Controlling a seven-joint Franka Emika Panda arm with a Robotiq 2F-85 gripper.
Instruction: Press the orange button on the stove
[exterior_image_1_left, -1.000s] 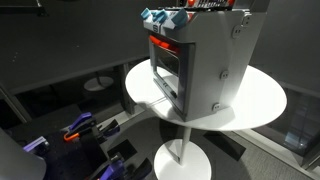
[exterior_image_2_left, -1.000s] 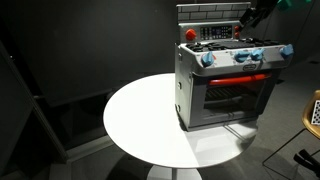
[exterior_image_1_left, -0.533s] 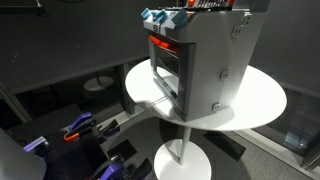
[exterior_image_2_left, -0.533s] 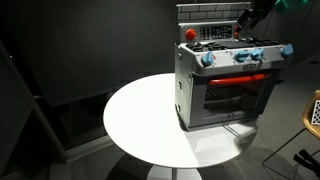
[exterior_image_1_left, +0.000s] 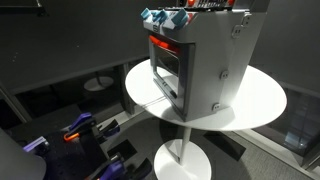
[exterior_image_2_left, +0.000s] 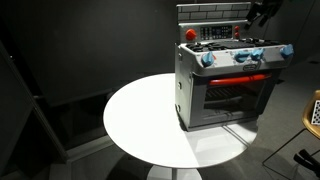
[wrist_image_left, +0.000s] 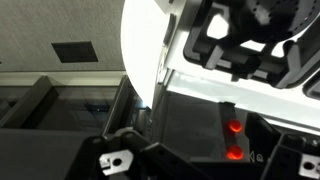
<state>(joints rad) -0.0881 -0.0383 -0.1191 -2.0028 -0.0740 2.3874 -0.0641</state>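
The grey toy stove (exterior_image_1_left: 205, 70) stands on a round white table (exterior_image_1_left: 265, 100). In both exterior views it shows an oven window, an orange-red strip and blue knobs (exterior_image_2_left: 225, 90). A round red-orange button (exterior_image_2_left: 190, 34) sits on its top left corner. My gripper (exterior_image_2_left: 258, 14) is a dark shape above the stove's back right corner, apart from the button. Whether its jaws are open does not show. The wrist view shows the black burner grates (wrist_image_left: 245, 45), the white table (wrist_image_left: 140, 40) and two glowing orange-red spots (wrist_image_left: 233, 140) on a dark panel.
The table stands on a single pedestal (exterior_image_1_left: 185, 158). Orange and purple objects (exterior_image_1_left: 80, 128) are fixed to a dark platform beside it. A yellowish object (exterior_image_2_left: 313, 110) is at the frame edge near the stove. The white tabletop (exterior_image_2_left: 140, 120) extends in front of the stove.
The gripper has shifted slightly up and to the right above the stove's back. The stove and table have not moved.
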